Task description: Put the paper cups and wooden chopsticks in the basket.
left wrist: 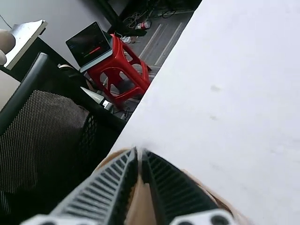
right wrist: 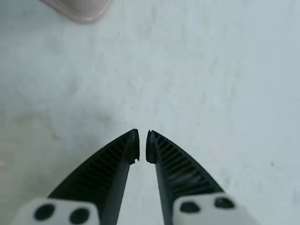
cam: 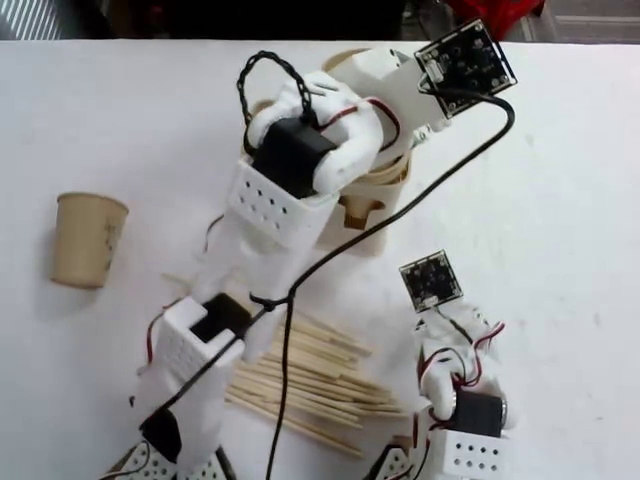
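Left gripper (left wrist: 139,154) clenched over the basket (cam: 395,178), near the table's (cam: 560,200) far edge. Right gripper (right wrist: 142,140) clenched above bare table. Paper cup (cam: 88,240) sits well apart at the left, wide end toward the far edge. Wooden chopsticks (cam: 310,385) lie between the arms, long axes left-right.

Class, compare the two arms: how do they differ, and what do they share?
The left arm stretches over the basket; the right arm sits folded at the table's near edge. The left gripper has something tan at its jaws; the right gripper has only table beneath. Both grippers are nearly shut.
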### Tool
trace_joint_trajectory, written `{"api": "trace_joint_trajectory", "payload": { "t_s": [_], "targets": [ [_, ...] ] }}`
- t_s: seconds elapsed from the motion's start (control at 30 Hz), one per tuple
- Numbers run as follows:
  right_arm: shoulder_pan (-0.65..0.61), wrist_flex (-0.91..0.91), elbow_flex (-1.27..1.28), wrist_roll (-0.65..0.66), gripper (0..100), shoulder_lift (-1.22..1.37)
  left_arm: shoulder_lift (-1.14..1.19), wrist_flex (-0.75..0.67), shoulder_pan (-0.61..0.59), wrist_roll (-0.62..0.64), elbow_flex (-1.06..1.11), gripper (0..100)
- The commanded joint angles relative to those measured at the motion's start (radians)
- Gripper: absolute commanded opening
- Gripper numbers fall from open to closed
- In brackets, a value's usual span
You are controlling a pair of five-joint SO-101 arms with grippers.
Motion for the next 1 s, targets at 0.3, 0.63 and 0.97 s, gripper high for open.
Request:
{"api": "trace_joint_trajectory", "payload": {
  "t_s": [0.3, 0.63, 0.97],
  "targets": [
    [-0.004, -0.038, 0.008, -0.008, 4.5, -0.005, -0.021, 0.064, 0.001, 0.040, -0.043, 12],
    [-0.002, -0.039, 0.008, -0.008, 4.5, -0.005, -0.076, 0.066, -0.025, 0.055, -0.044, 11],
    [-0.002, -0.038, 0.008, -0.008, 4.5, -0.005, -0.056, 0.196, -0.236, 0.175, 0.066, 11]
  ]
}}
